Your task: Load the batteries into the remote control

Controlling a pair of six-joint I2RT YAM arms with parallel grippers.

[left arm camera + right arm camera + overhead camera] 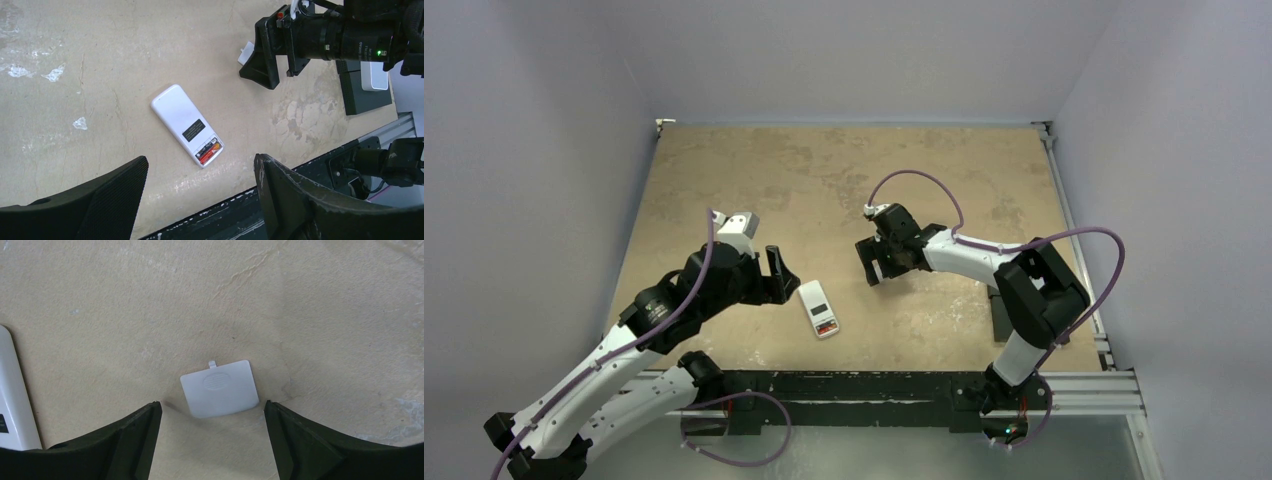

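The remote control [818, 309] lies white back up on the table between the arms, also visible in the left wrist view [186, 123] and at the left edge of the right wrist view [12, 390]. Its end compartment is uncovered, and red batteries [210, 151] sit inside it. My left gripper [782, 278] hovers just left of the remote, open and empty [201, 172]. My right gripper [871, 262] stands open to the remote's right [212, 410], straddling a small white square cover [220, 388] that lies flat on the table without being gripped.
A pale grey block [374, 80] rests on a dark base at the table's right edge. The black front rail [874, 385] runs along the near edge in front of the remote. Grey walls close in the left, right and back.
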